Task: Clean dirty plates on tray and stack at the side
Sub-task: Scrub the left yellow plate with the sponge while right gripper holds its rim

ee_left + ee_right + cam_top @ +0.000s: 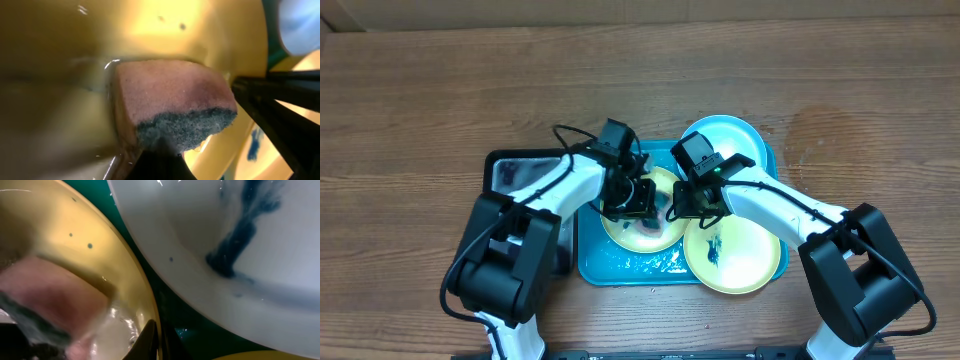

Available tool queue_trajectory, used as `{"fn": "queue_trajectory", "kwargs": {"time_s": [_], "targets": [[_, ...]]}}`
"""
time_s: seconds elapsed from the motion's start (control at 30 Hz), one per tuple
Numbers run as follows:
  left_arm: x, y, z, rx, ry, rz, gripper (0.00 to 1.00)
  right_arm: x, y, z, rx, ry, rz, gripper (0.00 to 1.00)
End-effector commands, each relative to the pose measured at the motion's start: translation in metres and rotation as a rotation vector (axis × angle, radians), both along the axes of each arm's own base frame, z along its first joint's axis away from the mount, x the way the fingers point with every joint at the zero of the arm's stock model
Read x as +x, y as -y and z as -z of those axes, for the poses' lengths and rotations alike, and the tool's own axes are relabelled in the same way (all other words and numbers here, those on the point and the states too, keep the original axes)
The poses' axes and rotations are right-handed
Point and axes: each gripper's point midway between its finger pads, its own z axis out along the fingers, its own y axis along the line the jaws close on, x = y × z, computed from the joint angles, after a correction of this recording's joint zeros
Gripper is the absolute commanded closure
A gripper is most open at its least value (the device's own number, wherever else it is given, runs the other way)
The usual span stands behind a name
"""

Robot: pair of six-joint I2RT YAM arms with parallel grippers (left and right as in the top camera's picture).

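On the turquoise tray (pixel 618 268) lies a yellow-green plate (pixel 650 230), and both grippers are over it. My left gripper (pixel 638 200) is shut on a pink sponge (pixel 172 97) with a dark scouring face. The sponge presses on the wet plate (pixel 60 115). My right gripper (pixel 680 205) is shut on that plate's rim (pixel 150 305), which sits between its fingers (pixel 150 340). A second yellow-green plate (pixel 735 258), whose whitish centre (pixel 280 245) carries a dark smear (pixel 240 235), overlaps the tray's front right. A light blue plate (pixel 728 135) rests at the tray's back right.
A smaller black tray (pixel 520 170) sits just left of the turquoise one, under my left arm. Bare wooden table (pixel 420 100) surrounds both trays. Water pools on the turquoise tray's front (pixel 655 262).
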Motion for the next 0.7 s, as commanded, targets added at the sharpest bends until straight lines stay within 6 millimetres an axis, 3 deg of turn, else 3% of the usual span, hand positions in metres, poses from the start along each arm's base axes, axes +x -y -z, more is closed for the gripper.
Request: {"fn": "queue_trajectory", "kwargs": {"time_s": [0.0,0.3,0.4,0.5,0.67], "targets": [[-0.016,0.01,0.011,-0.024,-0.104,-0.033,0.96,0.002,0.003,0.004,-0.022,0.004,-0.012,0.96],[0.027,0.034,0.001,-0.125,-0.06,-0.247,0.96,0.0,0.003,0.004,-0.025,-0.003,-0.008,0.96],[0.037,0.033,0.009,-0.107,-0.055,-0.309,0.96,0.0,0.004,0.004,-0.027,-0.006,-0.007,0.96],[0.051,0.008,0.03,0.017,-0.004,-0.388,0.96,-0.001,0.004,0.005,-0.027,-0.008,-0.002,0.96],[0.06,-0.032,0.041,0.135,0.004,-0.472,0.96,-0.001,0.005,0.005,-0.028,-0.01,0.0,0.96]]}}
